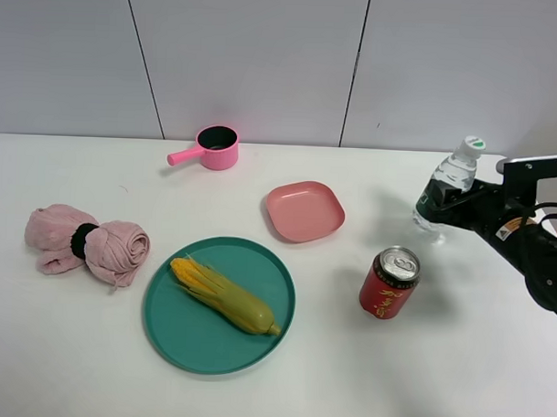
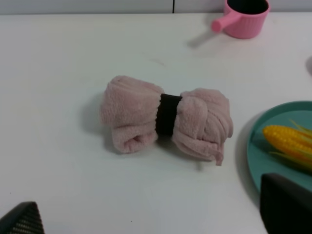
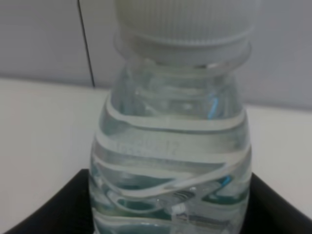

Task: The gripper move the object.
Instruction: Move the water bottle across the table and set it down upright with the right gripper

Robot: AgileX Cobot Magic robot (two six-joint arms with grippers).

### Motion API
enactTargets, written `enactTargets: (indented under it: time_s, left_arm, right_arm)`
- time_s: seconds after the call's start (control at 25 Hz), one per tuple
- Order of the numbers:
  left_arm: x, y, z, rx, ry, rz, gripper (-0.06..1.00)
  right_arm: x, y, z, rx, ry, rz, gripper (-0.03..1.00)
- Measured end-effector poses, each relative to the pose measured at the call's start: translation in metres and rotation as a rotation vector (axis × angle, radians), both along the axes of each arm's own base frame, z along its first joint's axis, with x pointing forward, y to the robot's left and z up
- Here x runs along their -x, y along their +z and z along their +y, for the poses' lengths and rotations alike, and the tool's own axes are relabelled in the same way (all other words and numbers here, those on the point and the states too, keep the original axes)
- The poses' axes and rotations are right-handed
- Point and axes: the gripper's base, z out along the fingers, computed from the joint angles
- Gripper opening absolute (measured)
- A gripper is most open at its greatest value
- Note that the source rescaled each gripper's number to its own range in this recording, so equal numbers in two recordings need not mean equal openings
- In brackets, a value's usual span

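Observation:
The clear water bottle (image 1: 451, 178) with a white, green-marked cap is at the right of the table, leaning slightly. My right gripper (image 1: 448, 203) is shut on the bottle's green-labelled body. In the right wrist view the bottle (image 3: 170, 146) fills the picture, with black fingers (image 3: 53, 209) on both sides of it. I cannot tell whether its base touches the table. My left gripper (image 2: 153, 217) is open and empty, and only its fingertips (image 2: 285, 202) show, hovering near the pink towel roll (image 2: 165, 117). It is out of the high view.
A red drink can (image 1: 389, 283) stands in front of the bottle. A pink square plate (image 1: 303, 210) is mid-table, and a teal plate (image 1: 178, 329) holds a corn cob (image 1: 225, 295). A pink saucepan (image 1: 215, 148) sits at the back and the towel roll (image 1: 85, 244) at the left.

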Motion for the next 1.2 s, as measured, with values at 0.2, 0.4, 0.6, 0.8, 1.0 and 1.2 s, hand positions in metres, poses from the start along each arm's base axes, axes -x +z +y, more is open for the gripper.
enactTargets:
  time_s: [0.2,0.4,0.6,0.8,1.0,1.2]
  left_arm:
    - [0.0,0.0,0.0,0.0,0.0,0.0,1.0]
    - [0.0,0.0,0.0,0.0,0.0,0.0,1.0]
    - [0.0,0.0,0.0,0.0,0.0,0.0,1.0]
    - [0.0,0.0,0.0,0.0,0.0,0.0,1.0]
    - [0.0,0.0,0.0,0.0,0.0,0.0,1.0]
    - [0.0,0.0,0.0,0.0,0.0,0.0,1.0]
  right_arm:
    - [0.005,0.033,0.006,0.037,0.018,-0.045,0.0]
    - [0.013,0.057,0.038,0.074,0.145,-0.042,0.0]
    - [-0.001,0.086,0.092,0.093,0.286,0.017,0.0]
    - [-0.021,0.135,0.148,0.043,0.377,-0.011,0.0]
    - [-0.031,0.163,0.212,0.04,0.482,-0.01,0.0]
    - [-0.038,0.147,0.278,0.087,0.579,0.063,0.0]
